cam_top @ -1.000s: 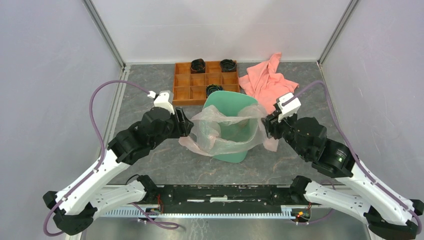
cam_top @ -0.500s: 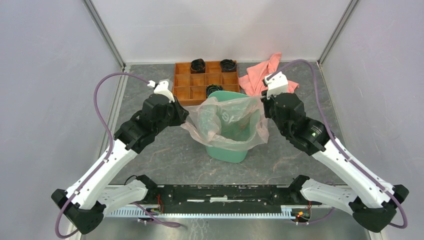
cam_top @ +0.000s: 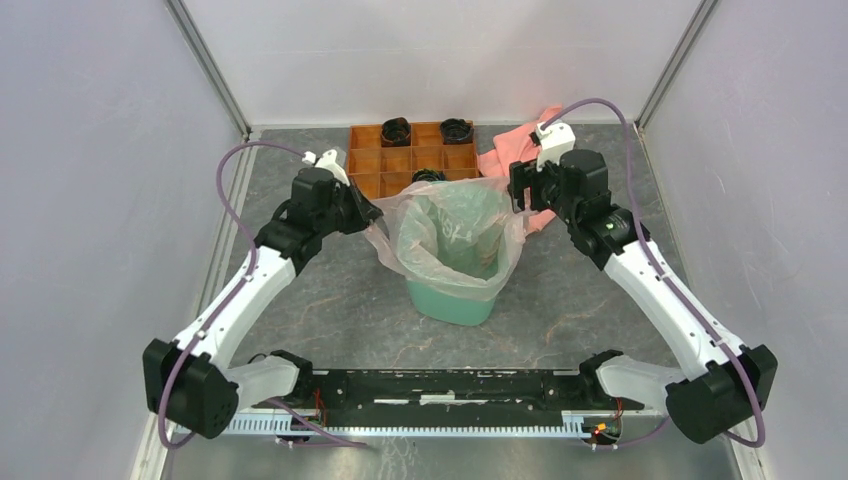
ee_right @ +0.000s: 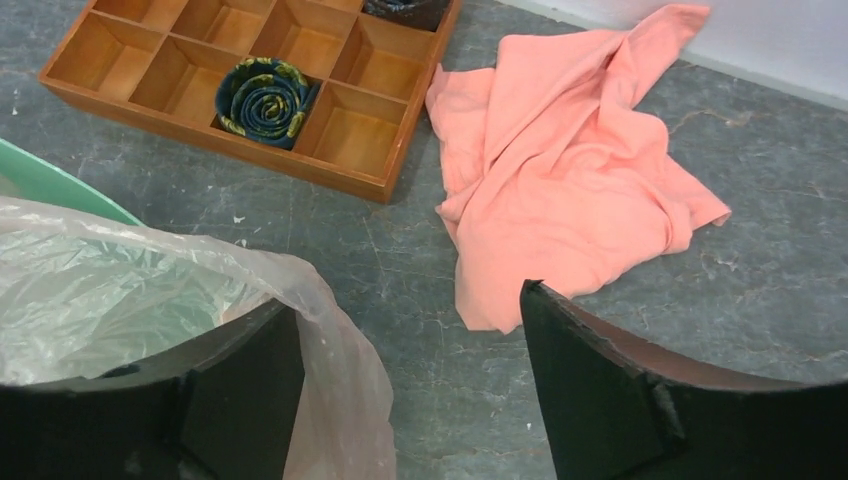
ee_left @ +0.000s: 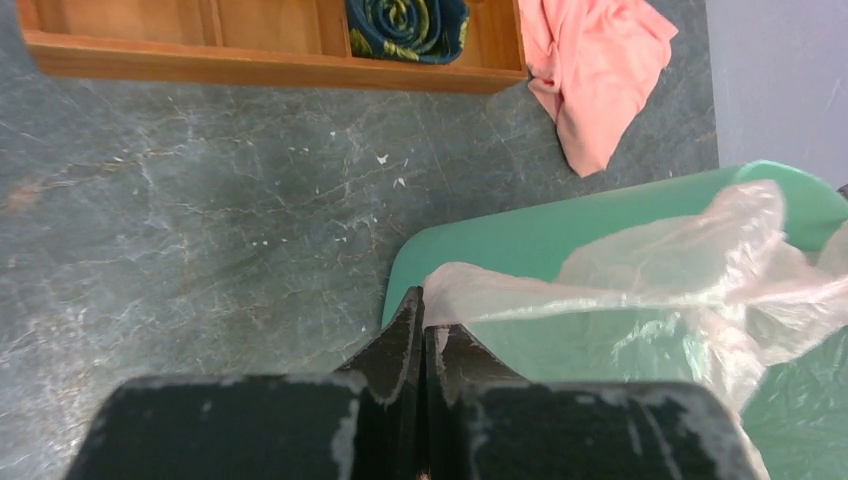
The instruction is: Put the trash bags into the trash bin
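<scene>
Slippage off the spread right gripper (ee_right: 407, 300), only the left gripper (ee_left: 420, 330) pinching the translucent pink film bag (cam_top: 415, 225), could unseat it from the mint-green plastic bin (cam_top: 452, 302).

The trash bag (cam_top: 408, 243) lines the trash bin (cam_top: 452, 302), between left tool (cam_top: 368, 214) and right tool (cam_top: 518, 195).

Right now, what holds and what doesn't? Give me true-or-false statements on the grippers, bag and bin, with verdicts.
1. The left gripper is shut on the translucent pale pink plastic bag. True.
2. The right gripper is shut too. False: its jaws stand wide open.
3. The mint-green plastic bin lies tipped over. False: it stands upright, the bag spread over its mouth.
4. A salmon-pink cloth towel lies beside the orange compartmented tray. True.
</scene>
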Controlling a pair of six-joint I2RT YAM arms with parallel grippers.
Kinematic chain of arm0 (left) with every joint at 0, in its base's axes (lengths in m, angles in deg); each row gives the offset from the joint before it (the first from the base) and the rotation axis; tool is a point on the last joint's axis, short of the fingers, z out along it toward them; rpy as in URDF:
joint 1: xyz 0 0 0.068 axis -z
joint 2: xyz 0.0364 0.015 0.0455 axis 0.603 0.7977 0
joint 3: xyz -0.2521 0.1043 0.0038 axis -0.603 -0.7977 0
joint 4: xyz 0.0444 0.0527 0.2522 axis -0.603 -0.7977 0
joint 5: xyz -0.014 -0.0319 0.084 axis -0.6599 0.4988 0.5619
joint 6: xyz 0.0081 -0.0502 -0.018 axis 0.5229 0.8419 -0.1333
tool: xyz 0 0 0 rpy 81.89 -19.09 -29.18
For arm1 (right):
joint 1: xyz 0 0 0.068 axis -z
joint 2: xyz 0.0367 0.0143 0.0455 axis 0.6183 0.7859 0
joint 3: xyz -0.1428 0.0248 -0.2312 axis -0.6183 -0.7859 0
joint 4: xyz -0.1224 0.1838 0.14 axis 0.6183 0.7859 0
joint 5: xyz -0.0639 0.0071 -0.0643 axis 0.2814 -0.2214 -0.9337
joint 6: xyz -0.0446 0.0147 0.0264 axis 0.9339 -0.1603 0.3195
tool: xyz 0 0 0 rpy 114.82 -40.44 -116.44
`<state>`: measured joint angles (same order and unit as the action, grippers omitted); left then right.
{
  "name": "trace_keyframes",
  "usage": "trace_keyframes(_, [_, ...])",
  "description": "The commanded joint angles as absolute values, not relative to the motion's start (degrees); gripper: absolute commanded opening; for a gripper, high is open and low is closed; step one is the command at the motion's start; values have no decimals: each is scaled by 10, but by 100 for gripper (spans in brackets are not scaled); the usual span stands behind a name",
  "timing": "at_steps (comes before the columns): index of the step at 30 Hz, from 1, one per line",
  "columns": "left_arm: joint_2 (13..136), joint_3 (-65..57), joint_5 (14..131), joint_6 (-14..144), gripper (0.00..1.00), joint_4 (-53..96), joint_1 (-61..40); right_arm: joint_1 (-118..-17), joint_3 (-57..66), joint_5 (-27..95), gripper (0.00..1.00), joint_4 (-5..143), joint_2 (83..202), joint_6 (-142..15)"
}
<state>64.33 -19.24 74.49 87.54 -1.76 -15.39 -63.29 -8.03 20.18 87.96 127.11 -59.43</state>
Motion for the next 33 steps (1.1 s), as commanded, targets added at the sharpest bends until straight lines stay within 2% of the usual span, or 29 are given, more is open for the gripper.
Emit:
trace_keyframes(1, [669,-216,666,900,2,70,-171,-611,-79,285,88,865,1281,-593])
trace_keyframes(2, [672,-223,657,902,2,80,-173,-612,-70,290,92,879,1281,-594])
trace_keyframes(7, [684,-252,632,909,2,112,-174,-612,-31,299,98,950,1251,-597])
trace_keyframes(16, [670,-292,605,930,2,142,-174,-612,-3,382,98,1043,1181,-614])
trace_keyframes(23, [652,-307,595,947,2,149,-174,-612,3,337,98,1058,1148,-624])
trace_keyframes(24, [651,-309,595,947,2,147,-174,-612,-3,332,91,1048,1143,-623])
trace_keyframes(25, [649,-310,596,948,2,146,-174,-611,-9,324,76,1034,1141,-618])
trace_keyframes(26, [648,-311,599,949,2,146,-174,-612,-12,312,64,1026,1142,-618])
trace_keyframes(28, [646,-314,602,951,2,146,-174,-612,-24,286,52,995,1153,-624])
trace_keyframes(29, [647,-313,604,953,2,145,-174,-611,-29,280,38,981,1166,-633])
trace_keyframes(31, [651,-311,609,960,2,141,-174,-609,-37,279,27,955,1191,-647])
trace_keyframes(33, [659,-311,615,964,2,139,-174,-609,-47,296,24,916,1212,-649])
